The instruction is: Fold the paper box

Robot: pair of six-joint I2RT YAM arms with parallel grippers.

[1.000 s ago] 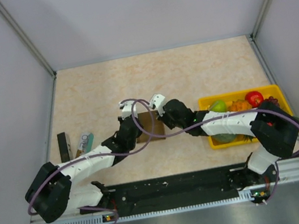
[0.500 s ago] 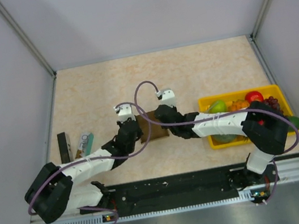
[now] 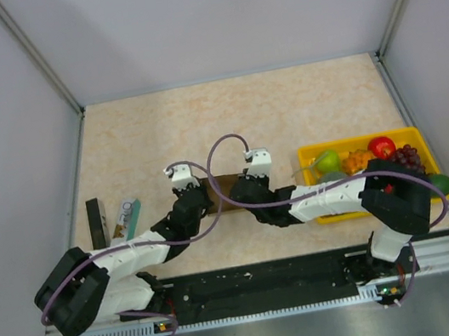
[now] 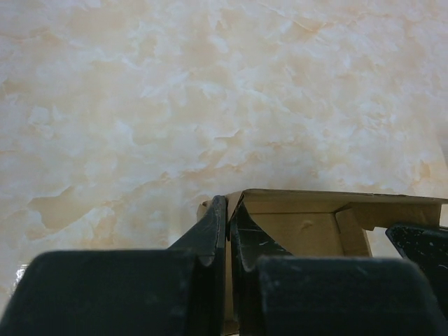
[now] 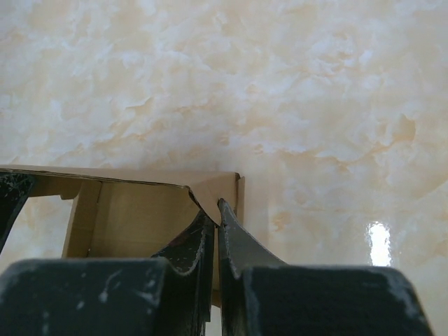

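Left gripper [image 4: 228,208]: closed thin on the left end wall of box [image 4: 308,225]. Right gripper [image 5: 215,208]: closed thin on the right end wall. Box: held between both grippers, long axis left to right, one end at each, neither nearer.

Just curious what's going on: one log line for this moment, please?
left claw: shut on paper box, left wall | right claw: shut on right wall | box: hollow

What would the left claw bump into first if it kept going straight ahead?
The left claw is pinching the box wall. Beyond that only bare table shows, so the way looks free, I think.
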